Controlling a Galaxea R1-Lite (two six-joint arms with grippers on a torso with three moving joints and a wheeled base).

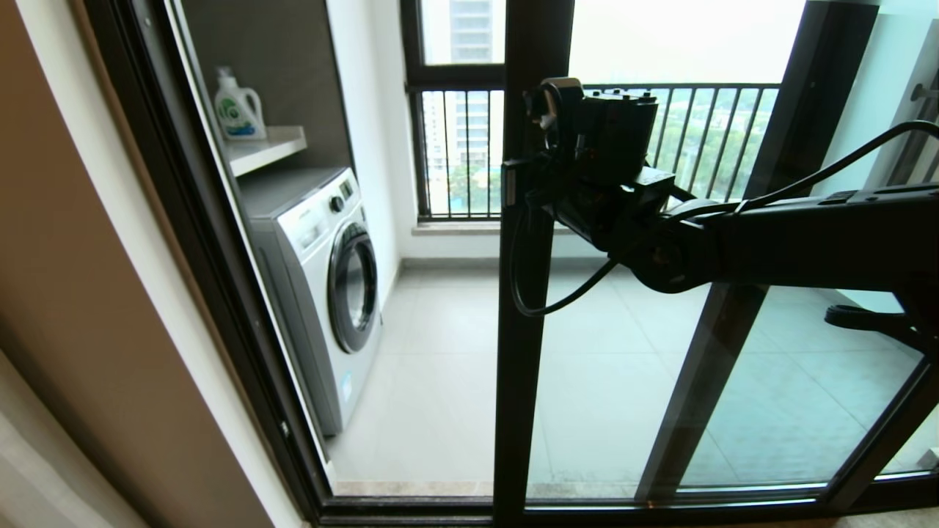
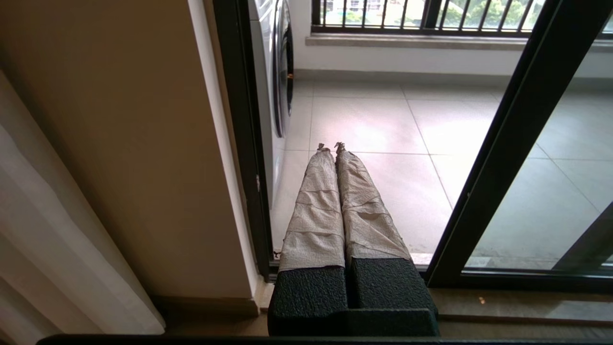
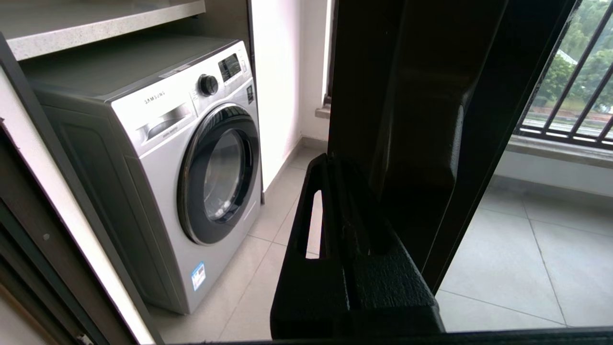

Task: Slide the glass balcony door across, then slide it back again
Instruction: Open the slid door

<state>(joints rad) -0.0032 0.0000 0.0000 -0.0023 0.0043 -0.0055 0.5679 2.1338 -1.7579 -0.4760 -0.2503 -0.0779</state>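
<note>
The glass balcony door (image 1: 609, 381) stands partly slid across, its dark upright (image 1: 521, 330) in mid view with an open gap to its left. My right arm reaches in from the right. My right gripper (image 1: 517, 176) sits against that upright at about mid height. In the right wrist view the right gripper (image 3: 330, 167) is shut, its black fingers lying alongside the door's upright (image 3: 407, 96); no latch handle shows. My left gripper (image 2: 331, 146), with tape-wrapped fingers, is shut and empty, hanging low by the doorway, left of the door's upright (image 2: 507, 143).
A white washing machine (image 1: 330, 279) stands on the balcony's left under a shelf (image 1: 268, 147) holding a detergent bottle (image 1: 238, 106). The fixed left jamb (image 1: 205, 257) borders the gap. A second glass panel's upright (image 1: 733, 315) and the railing-barred window (image 1: 455, 154) lie behind. A curtain (image 2: 57, 239) hangs indoors.
</note>
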